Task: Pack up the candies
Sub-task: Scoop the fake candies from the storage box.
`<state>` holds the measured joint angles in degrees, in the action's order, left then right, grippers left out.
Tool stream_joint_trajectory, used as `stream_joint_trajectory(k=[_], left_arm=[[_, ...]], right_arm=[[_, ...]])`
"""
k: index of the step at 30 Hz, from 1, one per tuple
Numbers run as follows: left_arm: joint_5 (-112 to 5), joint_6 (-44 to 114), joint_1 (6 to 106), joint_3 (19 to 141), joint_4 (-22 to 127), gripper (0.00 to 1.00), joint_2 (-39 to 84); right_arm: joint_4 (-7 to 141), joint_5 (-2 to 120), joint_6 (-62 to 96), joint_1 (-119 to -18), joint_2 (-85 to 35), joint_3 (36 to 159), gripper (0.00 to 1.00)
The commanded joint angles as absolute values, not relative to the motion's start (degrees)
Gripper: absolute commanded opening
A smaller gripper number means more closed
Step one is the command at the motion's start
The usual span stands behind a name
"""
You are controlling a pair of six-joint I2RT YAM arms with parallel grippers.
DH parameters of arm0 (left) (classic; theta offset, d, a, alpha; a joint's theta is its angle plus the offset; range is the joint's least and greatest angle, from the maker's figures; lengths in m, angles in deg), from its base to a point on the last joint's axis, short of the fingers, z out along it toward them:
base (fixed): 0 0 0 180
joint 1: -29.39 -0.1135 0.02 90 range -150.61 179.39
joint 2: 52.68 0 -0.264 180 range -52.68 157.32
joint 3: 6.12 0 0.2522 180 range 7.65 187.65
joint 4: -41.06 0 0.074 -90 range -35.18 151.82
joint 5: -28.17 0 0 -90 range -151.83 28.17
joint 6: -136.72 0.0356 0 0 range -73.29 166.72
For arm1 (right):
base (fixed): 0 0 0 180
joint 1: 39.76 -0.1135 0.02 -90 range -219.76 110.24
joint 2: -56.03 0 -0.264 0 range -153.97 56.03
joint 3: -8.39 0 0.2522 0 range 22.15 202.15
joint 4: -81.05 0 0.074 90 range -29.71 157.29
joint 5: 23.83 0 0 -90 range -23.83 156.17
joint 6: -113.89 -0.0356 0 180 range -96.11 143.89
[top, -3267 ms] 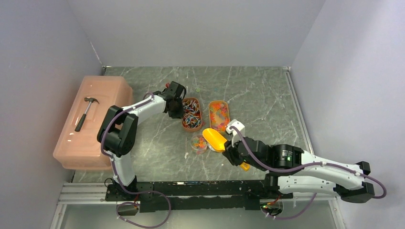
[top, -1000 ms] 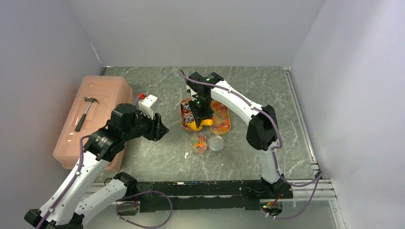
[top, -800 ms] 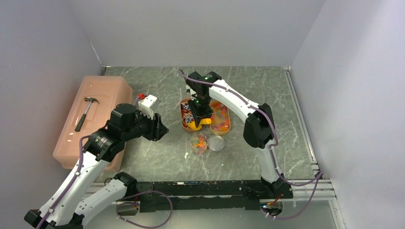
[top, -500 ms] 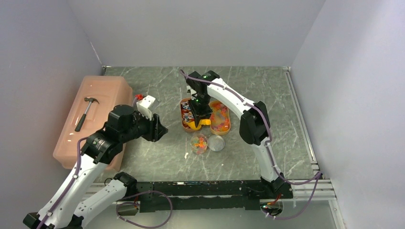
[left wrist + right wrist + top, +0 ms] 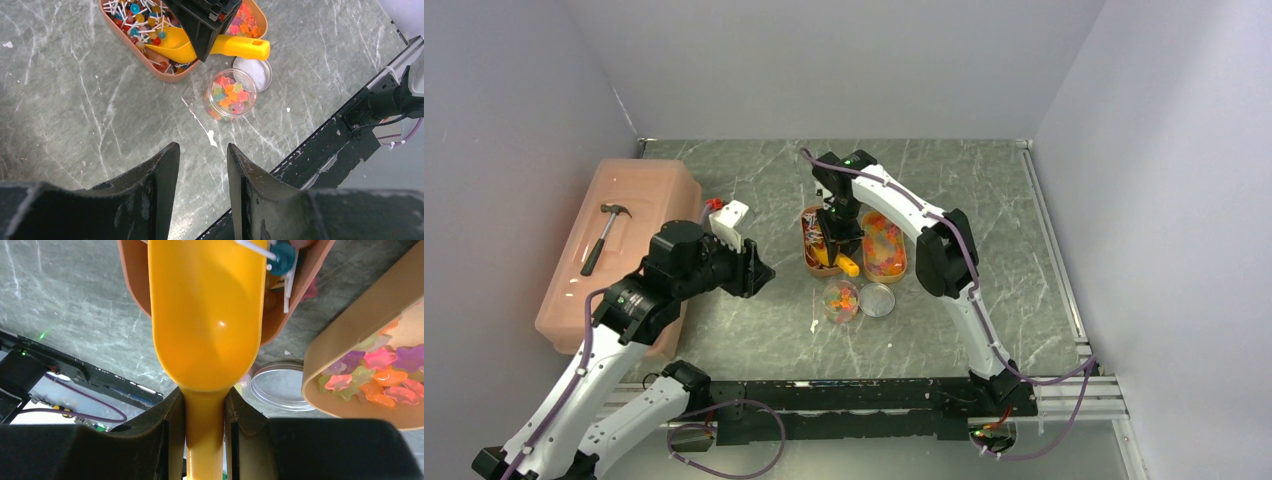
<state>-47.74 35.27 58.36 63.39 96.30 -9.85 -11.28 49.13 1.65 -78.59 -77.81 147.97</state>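
right gripper (image 5: 204, 407) — clamped on the scoop (image 5: 207, 315) handle | scoop bowl in tray (image 5: 170, 78) among candies (image 5: 131, 11) | left gripper (image 5: 202, 162) — jaws apart, empty, above table (image 5: 75, 100)

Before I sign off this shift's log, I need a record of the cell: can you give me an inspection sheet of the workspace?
Surface: marbled grey table, white smear near the jar.
Job's things: lollipop candies in the lollipop tray; star candies in the second tray and in the open jar; lid beside the jar.
Clutter: hammer on the pink box.
Grippers: left pincer open, empty, above the table; right pincer shut on the yellow scoop, its tip in the lollipop tray.
Cables: purple cables along both arms.
Surroundings: plain grey walls.
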Motion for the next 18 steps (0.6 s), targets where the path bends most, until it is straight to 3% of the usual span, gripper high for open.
stream_joint_trajectory(k=[1,18], left_arm=[[-47.90,35.20,58.57,63.21,95.40,0.45,-10.49],[-48.85,35.38,58.52,63.19,95.60,0.45,-8.96]], right_arm=[[-8.27,51.90,-0.77,-78.06,-78.93,149.95,0.00],[4.52,55.41,-0.31,-78.42,-74.70,138.83,0.00]])
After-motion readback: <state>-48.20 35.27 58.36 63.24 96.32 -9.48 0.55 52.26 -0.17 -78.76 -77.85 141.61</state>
